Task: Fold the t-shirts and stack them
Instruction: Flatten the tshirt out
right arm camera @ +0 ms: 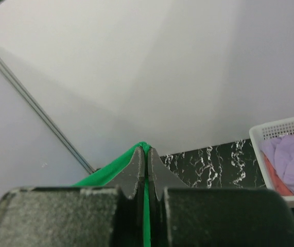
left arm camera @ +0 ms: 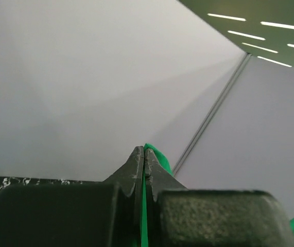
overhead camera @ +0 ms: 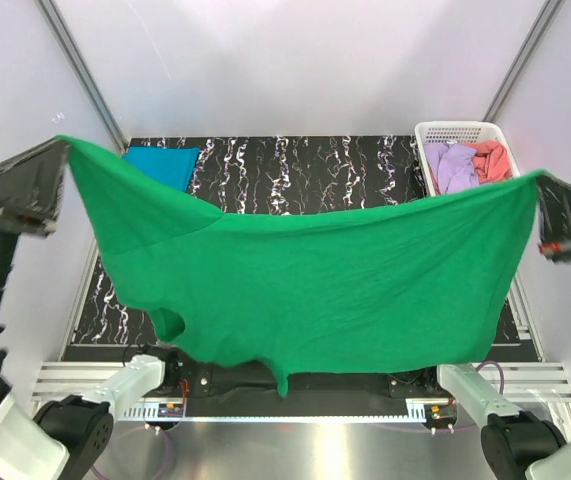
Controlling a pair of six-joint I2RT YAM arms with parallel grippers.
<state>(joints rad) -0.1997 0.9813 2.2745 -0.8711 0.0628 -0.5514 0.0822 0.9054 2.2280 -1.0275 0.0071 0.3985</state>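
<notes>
Green shirt [overhead camera: 305, 290] hangs stretched in the air above the counter [overhead camera: 295, 170]. Left end effector [left arm camera: 144, 153] and right end effector [right arm camera: 145, 151] are each clamped on a top corner. Both bites look thin, edge cloth only, so more spread likely pulls a corner out. The hem sags unevenly, so the laydown may crease or cover the teal shirt [overhead camera: 163, 163].

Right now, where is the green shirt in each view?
Top: green shirt fills the centre, stretched side to side.
Left wrist: thin strip at bottom centre, pinched in shut jaws.
Right wrist: also bottom centre, pinched, spreading left.
Shared landmark: the black marbled table.
</notes>
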